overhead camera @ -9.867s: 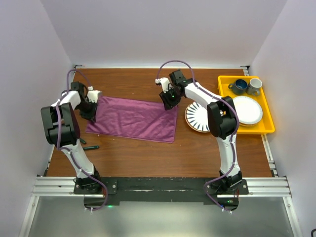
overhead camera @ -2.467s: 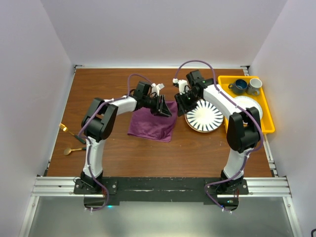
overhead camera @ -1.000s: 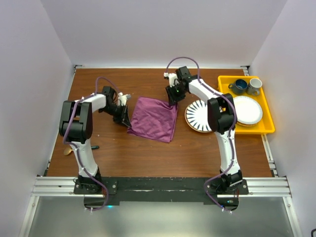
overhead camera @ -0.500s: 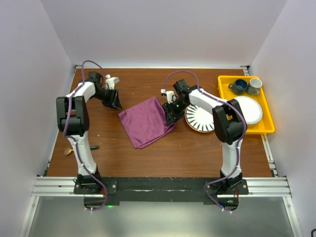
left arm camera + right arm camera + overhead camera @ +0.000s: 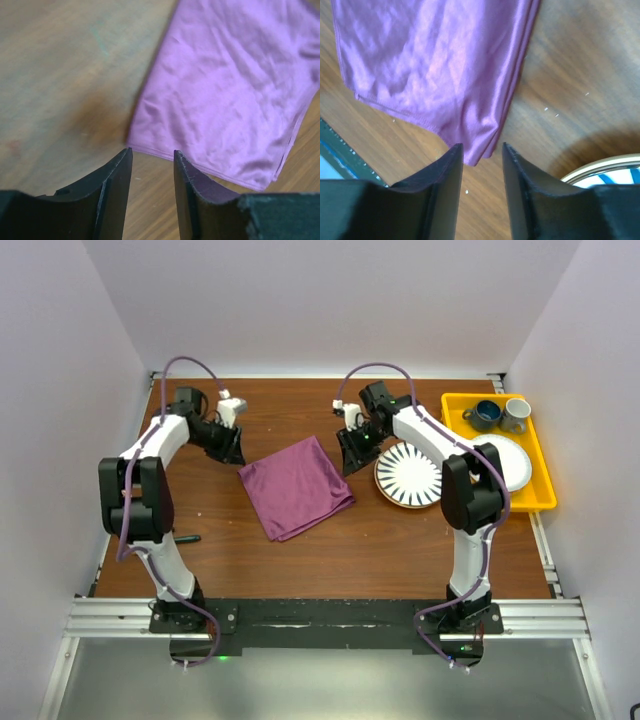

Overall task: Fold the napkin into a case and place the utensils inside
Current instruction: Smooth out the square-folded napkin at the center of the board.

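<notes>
From above, the left arm rises from its base at the lower left, bends back at the elbow and reaches to the upper left of the counter (image 5: 380, 540). Its pincer (image 5: 230, 448) points down and to the right, just beside the napkin's (image 5: 297, 487) upper-left corner but apart from it. The right arm climbs from the lower right, arches over the striped plate (image 5: 410, 475) and turns its pincer (image 5: 349, 458) down toward the napkin's upper-right edge. The napkin lies flat at mid-frame, folded to a rough square and turned like a diamond. A yellow tray (image 5: 520, 505) with cups and a white plate sits at the far right. A thin dark piece (image 5: 186, 538) pokes out beside the left arm's upright link; what it is cannot be made out. Neither pincer's opening can be read from this height.

In the left wrist view, the left pincer (image 5: 152, 152) fills the bottom edge, its two dark fingers (image 5: 116, 190) parted with bare wood between them and nothing held. The napkin (image 5: 235, 100) spreads across the upper right, its near corner just above the tips, its far side cut off by the frame.

In the right wrist view, the right pincer (image 5: 482, 147) also stands parted and holds nothing. A corner of the napkin (image 5: 435, 65) shows in the gap, lying on the counter beyond the tips, with layered edges along its right side. A sliver of the plate (image 5: 605, 172) is cut off at the lower right. A grey strip (image 5: 332, 145) at the lower left is too blurred to identify.
</notes>
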